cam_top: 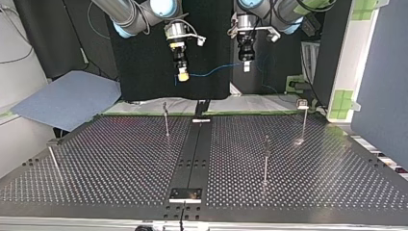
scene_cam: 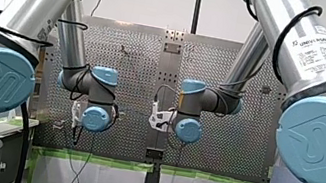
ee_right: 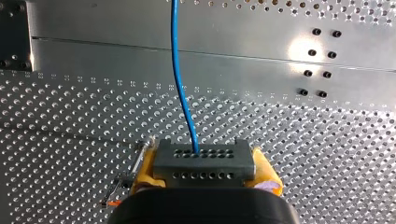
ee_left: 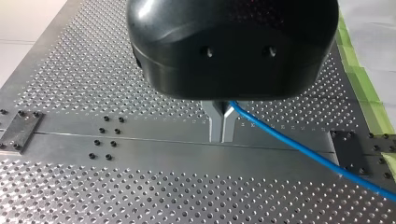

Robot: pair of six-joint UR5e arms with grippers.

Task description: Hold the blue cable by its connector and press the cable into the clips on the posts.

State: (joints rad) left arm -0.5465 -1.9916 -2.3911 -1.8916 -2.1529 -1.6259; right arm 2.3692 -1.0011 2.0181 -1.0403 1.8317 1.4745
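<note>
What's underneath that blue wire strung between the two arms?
The perforated table and its smooth middle strip lie below the blue cable. My right end effector and the grey connector cover the table beneath them.

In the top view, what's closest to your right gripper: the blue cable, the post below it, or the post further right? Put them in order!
From my right gripper:
1. Blue cable, held by its connector.
2. Far post, just below it.
3. Mid-table post, off to the view's right.
</note>
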